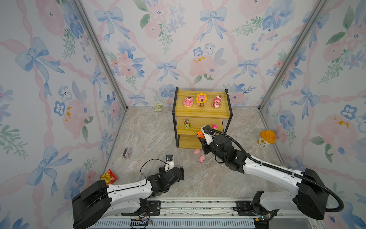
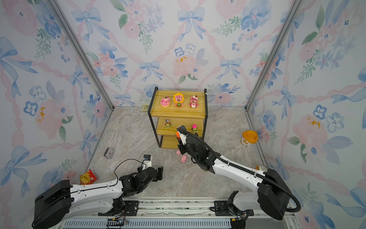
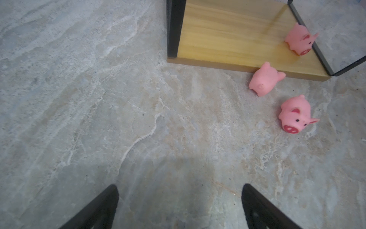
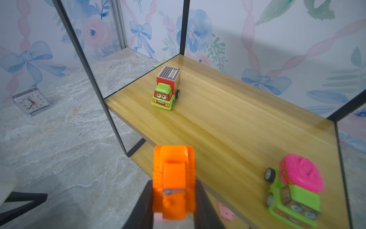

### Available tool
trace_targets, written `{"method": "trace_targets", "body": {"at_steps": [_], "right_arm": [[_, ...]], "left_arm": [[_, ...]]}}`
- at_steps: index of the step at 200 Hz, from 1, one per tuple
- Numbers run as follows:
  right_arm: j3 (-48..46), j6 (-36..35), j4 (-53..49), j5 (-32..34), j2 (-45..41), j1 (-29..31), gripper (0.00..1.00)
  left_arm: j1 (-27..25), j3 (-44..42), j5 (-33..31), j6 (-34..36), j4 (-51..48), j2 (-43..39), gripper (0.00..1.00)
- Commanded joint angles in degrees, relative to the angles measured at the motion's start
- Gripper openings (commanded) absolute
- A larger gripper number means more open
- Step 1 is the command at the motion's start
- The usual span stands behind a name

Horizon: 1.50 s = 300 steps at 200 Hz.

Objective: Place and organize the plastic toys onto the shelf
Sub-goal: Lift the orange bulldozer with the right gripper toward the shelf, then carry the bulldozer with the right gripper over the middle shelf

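The shelf (image 1: 204, 113) stands at the back middle of the floor. Three pink bears (image 1: 201, 99) line its top board. A red-green car (image 4: 167, 89) and a pink-green car (image 4: 295, 190) sit on the middle board. My right gripper (image 4: 173, 186) is shut on the orange car (image 1: 200, 134), held just off that board's front edge. One pig (image 3: 299, 38) lies on the bottom board. Two pigs (image 3: 265, 80) (image 3: 296, 116) lie on the floor in front of it. My left gripper (image 3: 180, 185) hovers open and empty over bare floor, short of the pigs.
A yellow-lidded cup (image 1: 267, 138) stands by the right wall. Against the left wall lies a red snack packet (image 1: 108, 177), with a small clock (image 1: 127, 153) further back. A small pale packet (image 1: 158, 107) rests by the back wall left of the shelf.
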Motion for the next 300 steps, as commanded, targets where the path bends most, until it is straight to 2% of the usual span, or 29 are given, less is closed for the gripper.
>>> {"method": "trace_targets", "body": {"at_steps": [1,38,115,300], "right_arm": [[2.5,1.2,4.2,2.6,1.2,-1.4,0.27],[4.8,1.4,5.1,4.0,4.5,-1.9,0.27],[3.7,-0.1,14.4,5.6,8.7,-2.0,0.26],[3.0,-0.9,15.5,6.4,12.9,-1.8,0.26]], "left_arm": [[0.4,-0.4,-0.7,-1.0,0.2,0.0,0.98],[0.4,-0.3,-0.7,-0.6,0.2,0.1,0.98],[0.4,-0.5,-1.0,-0.8,0.2,0.3,0.98],[0.4,-1.1,-1.5,-0.8,0.2,0.0,0.98]]}}
